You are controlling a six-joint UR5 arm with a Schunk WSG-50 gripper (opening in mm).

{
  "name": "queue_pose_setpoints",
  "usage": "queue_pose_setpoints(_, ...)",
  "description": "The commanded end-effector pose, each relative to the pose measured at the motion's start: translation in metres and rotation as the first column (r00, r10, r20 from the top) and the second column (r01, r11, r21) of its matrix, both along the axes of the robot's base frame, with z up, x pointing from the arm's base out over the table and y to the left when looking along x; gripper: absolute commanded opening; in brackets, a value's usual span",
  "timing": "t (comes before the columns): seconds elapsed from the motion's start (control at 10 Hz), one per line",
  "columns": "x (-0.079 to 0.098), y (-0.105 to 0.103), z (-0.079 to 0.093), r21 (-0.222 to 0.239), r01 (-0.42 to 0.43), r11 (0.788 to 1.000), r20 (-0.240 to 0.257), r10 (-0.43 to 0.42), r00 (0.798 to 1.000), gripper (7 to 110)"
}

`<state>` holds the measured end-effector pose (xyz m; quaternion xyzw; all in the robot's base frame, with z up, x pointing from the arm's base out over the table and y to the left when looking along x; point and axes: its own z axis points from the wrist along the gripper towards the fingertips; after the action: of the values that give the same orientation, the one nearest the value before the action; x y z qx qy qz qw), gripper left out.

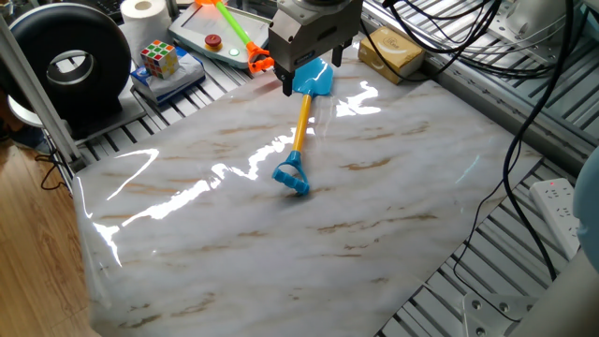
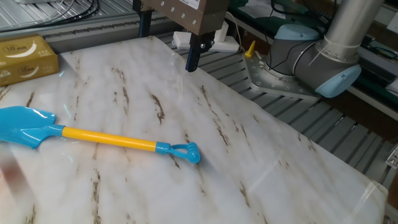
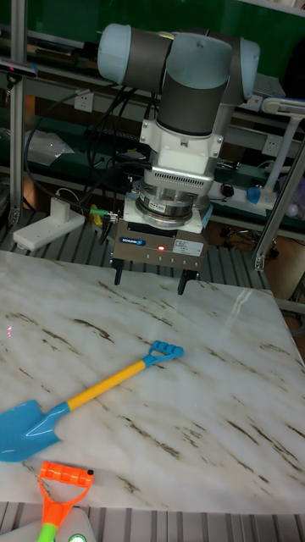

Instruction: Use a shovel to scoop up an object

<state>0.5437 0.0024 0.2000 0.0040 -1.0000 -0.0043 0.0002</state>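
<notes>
So the shovel (image 2: 106,140) is lying flat on the marble table (image 2: 261,162), loop handle pointing out toward the middle and blue blade at the other end. Nothing is touching it. The gripper (image 3: 151,279) hangs off to one side of the shovel's shaft, clear of it and well above the surface. Its two fingers are spread wide with nothing between them.

The block (image 1: 393,51) it's meant to scoop sits past the blade end of the shovel, off to one side and not touching it. From these angles I honestly can't say if it's on the marble or just off the edge on the metal rack, since it's right at the border.

There's also a green-and-orange toy tool (image 1: 234,33) lying just beyond the blade, plus a puzzle cube (image 1: 159,58) further out from it. Neither is what we're after.

My read is that this is step one, the pickup, and it's not started. I'd say the next move needs the gripper brought over the yellow shaft and turned so the fingers straddle it crosswise. Then it drops low enough to pinch the shaft. That shaft is thin and round, so a sloppy close could roll it. Grabbing nearer the loop end would leave the blade free to slide under the block.
</notes>
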Motion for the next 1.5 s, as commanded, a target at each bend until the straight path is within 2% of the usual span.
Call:
queue_pose_setpoints(0.0,-0.011,-0.032,0.002,-0.108,-0.401,0.91,-0.092,0.393,0.915,107)
queue_pose_setpoints(0.1,-0.011,-0.031,0.003,-0.111,-0.398,0.911,-0.094,0.389,0.916,107)
queue_pose_setpoints(0.2,-0.01,-0.031,0.003,-0.118,-0.393,0.912,-0.098,0.383,0.919,7)
queue_pose_setpoints(0.7,-0.013,-0.028,0.006,-0.124,-0.358,0.925,-0.112,0.346,0.932,7)
queue_pose_setpoints(0.9,-0.006,-0.021,0.005,-0.105,-0.376,0.921,-0.079,0.369,0.926,7)
queue_pose_setpoints(1.2,-0.005,-0.021,0.004,-0.104,-0.382,0.919,-0.074,0.375,0.924,7)
queue_pose_setpoints(1.4,0.002,-0.031,0.006,-0.148,-0.394,0.907,-0.067,0.389,0.919,7)
